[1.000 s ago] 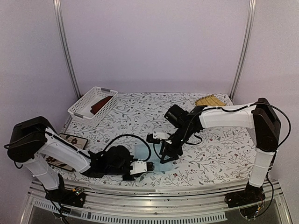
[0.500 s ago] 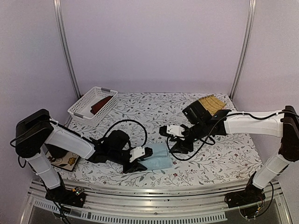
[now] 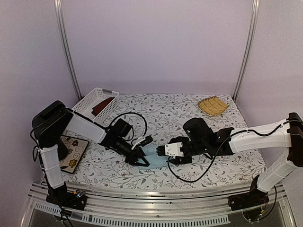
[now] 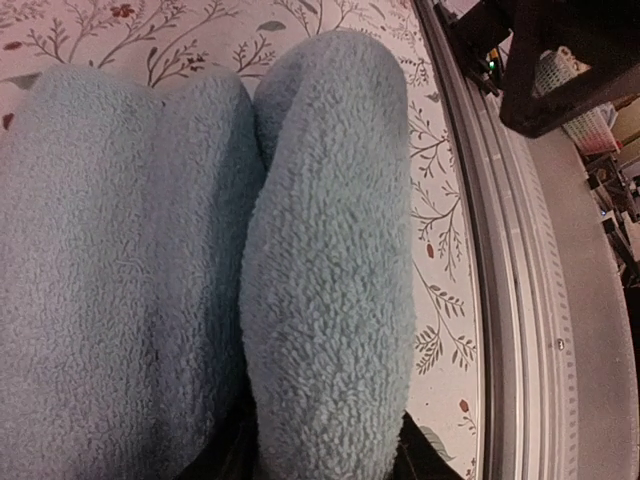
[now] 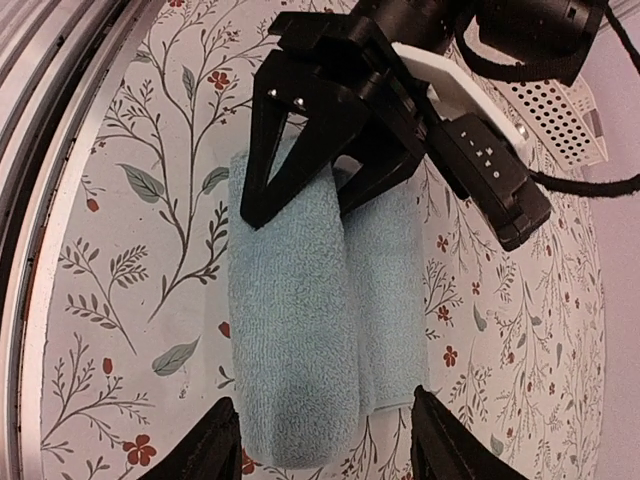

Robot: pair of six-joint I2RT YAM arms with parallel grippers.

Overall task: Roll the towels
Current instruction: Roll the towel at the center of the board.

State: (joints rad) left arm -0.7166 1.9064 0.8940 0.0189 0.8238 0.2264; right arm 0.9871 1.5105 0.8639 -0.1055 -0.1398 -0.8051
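Light blue towel (image 5: 295,330) part-rolled, L hand (image 5: 300,208) clamped on roll end, R hand (image 5: 321,420) apart, astride other end

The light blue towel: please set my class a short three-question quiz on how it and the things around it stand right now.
1. True or false: the rust-red towel lies inside the white basket.
2. The light blue towel is: A) spread fully flat; B) partly rolled, with a flat part beside the roll; C) hanging over the table edge.
3. Fill in: the fingers straddling one end of the roll belong to the ____ tool.

Key: 1 true. 2 B. 3 left; the left tool stands over the roll in the right wrist view.
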